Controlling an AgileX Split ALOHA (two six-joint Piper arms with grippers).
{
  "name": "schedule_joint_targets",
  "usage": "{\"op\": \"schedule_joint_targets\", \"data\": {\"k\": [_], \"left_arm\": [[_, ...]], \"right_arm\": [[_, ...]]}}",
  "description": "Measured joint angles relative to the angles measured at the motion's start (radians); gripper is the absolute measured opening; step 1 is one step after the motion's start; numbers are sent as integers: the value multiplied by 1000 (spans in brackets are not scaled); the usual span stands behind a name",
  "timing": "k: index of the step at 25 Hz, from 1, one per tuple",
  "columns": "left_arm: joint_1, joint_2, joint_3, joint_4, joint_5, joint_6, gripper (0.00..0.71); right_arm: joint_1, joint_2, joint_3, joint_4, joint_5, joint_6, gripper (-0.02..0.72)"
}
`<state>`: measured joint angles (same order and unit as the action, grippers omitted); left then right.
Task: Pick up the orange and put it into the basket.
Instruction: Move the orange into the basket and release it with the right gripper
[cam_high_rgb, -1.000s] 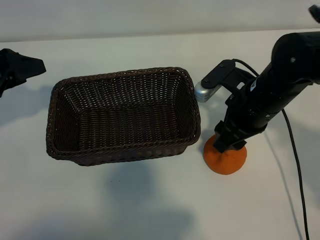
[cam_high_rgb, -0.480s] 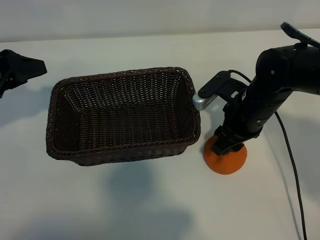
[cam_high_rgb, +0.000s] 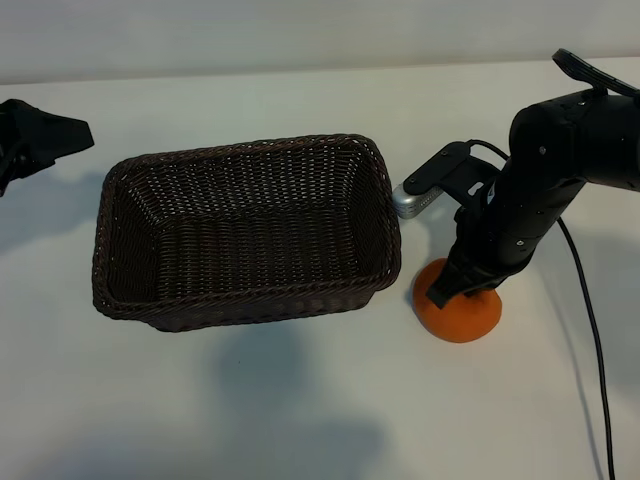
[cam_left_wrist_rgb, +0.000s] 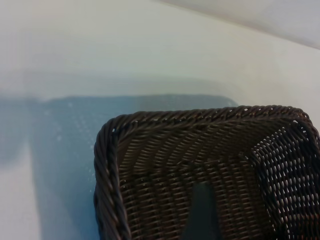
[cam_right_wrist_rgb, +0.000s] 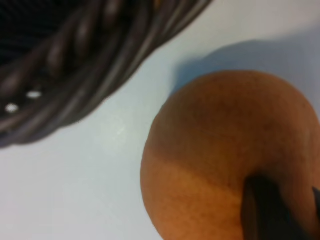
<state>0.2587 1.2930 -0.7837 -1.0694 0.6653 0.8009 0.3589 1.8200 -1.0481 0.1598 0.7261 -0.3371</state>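
Grasp step: right gripper (cam_high_rgb: 452, 293) down on top of orange (cam_high_rgb: 462, 314), fingers seemingly pinching its top bump, hold unconfirmed. Orange on table just beside basket (cam_high_rgb: 388, 268). Next, likely: lift clear, carry over rim, release. Left gripper (cam_high_rgb: 30, 140) parked wide apart, open-jawed.

The exterior view looks steeply down on the table (cam_high_rgb: 300, 420). The left wrist view faces the basket (cam_left_wrist_rgb: 210, 165) obliquely from nearby. The right wrist view sits very close above the orange (cam_right_wrist_rgb: 225, 150), sharing the basket rim at 10 o'clock.
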Motion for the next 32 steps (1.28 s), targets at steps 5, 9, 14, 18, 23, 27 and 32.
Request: {"op": "schedule_joint_targets", "data": {"k": [5, 9, 14, 18, 23, 27, 32], "left_arm": [[0, 0, 0, 0, 2, 0, 591], [0, 0, 0, 0, 9, 1, 591], [0, 0, 0, 0, 21, 1, 591], [0, 0, 0, -1, 23, 1, 591], [0, 0, 0, -3, 26, 1, 591], [0, 0, 0, -9, 29, 2, 590], [0, 0, 0, -14, 29, 5, 590]], "right_arm": [[0, -35, 0, -4, 36, 10, 87], [0, -102, 0, -8, 66, 15, 87], [0, -216, 0, -9, 86, 34, 87], [0, -305, -19, -15, 117, 37, 87], [0, -375, -128, 2, 143, 36, 85], [0, -361, -235, 103, 143, -35, 85], [0, -283, -309, 275, 142, -181, 85]]}}
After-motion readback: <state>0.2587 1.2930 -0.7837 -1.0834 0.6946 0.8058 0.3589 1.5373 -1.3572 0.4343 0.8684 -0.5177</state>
